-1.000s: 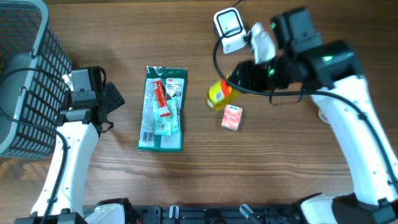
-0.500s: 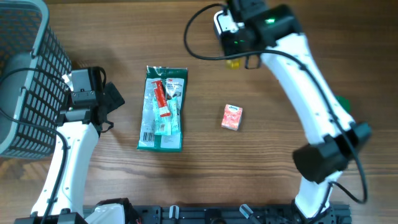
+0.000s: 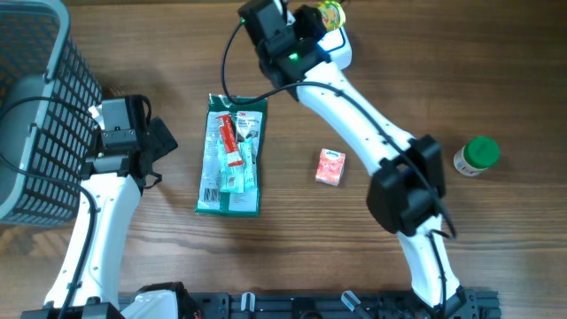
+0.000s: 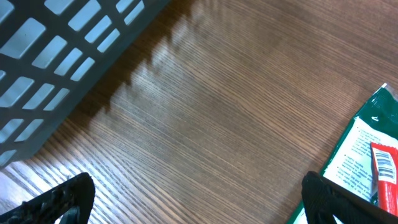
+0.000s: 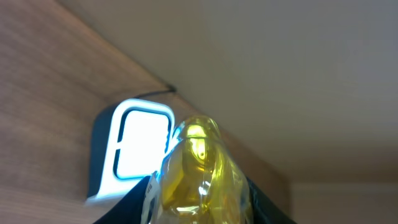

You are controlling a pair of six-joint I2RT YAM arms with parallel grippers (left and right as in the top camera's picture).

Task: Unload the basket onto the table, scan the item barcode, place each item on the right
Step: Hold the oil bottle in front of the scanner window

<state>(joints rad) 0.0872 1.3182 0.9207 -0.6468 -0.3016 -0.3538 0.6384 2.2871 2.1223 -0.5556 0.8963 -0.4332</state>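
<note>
Right hand (image 3: pixel 312 21): pinching yellow packet (image 5: pixel 196 165) at far edge of desk (image 3: pixel 496 71), raised before lit scanner (image 5: pixel 130 149). Packet likely light, smooth plastic, slippery, slightly yielding; best held firmly by body sides, without squeezing. Left hand (image 4: pixel 199 202): spread, empty, near desk's left edge.

No wording is legible anywhere. The green packet (image 3: pixel 250 199) carries fine dark print, and the red tube (image 4: pixel 385 163) in it bears what may be a barcode; the small pink box (image 3: pixel 330 167) shows a logo, the yellow packet (image 5: pixel 196 168) a blurred label.
</note>
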